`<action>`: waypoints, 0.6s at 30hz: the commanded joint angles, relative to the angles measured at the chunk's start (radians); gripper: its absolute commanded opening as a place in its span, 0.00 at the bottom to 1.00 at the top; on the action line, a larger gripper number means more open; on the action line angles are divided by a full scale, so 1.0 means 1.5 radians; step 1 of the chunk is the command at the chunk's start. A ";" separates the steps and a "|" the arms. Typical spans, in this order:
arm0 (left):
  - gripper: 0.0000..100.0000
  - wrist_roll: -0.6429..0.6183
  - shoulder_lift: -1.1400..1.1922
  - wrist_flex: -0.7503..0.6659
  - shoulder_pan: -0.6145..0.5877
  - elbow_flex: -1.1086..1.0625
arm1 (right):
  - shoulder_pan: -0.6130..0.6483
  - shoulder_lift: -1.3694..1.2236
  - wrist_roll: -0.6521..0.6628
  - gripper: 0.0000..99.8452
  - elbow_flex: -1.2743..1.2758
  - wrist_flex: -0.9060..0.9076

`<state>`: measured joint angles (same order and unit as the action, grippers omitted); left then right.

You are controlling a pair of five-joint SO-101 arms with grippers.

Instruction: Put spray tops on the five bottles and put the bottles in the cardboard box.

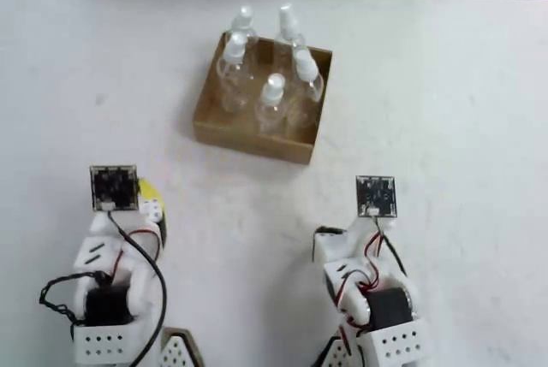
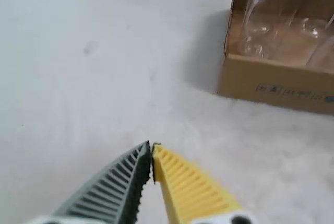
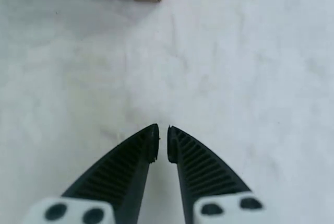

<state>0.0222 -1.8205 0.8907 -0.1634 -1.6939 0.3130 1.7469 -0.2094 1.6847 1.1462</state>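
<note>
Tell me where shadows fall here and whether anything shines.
Left wrist view: the brown cardboard box throws a grey shadow on the white table beside its wall; the clear plastic bottles catch bright streaks. High view: their white spray tops gleam. Right wrist view: even light around the black right gripper.

- Cardboard box [image 1: 257, 132] sits on the white worktop [image 1: 445, 85].
- Five spray-topped bottles [image 1: 272, 102] stand inside it.
- Left arm [image 1: 111, 247] and right arm [image 1: 372, 277] sit nearer than the box, well apart from it.

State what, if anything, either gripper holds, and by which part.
Nothing is held: the left gripper and the right gripper are both shut and empty.
</note>
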 commanded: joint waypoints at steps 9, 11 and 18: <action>0.03 0.173 -0.009 0.167 -0.107 0.001 | -0.001 -0.001 0.001 0.02 0.006 0.064; 0.03 0.176 -0.009 0.180 -0.111 0.001 | -0.001 -0.001 0.001 0.02 0.006 0.064; 0.03 0.171 -0.009 0.183 -0.109 0.001 | -0.001 -0.001 0.001 0.02 0.006 0.064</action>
<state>0.2754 -1.8220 1.1577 -0.3184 -1.6939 0.3130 1.7469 -0.2094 1.6847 1.2367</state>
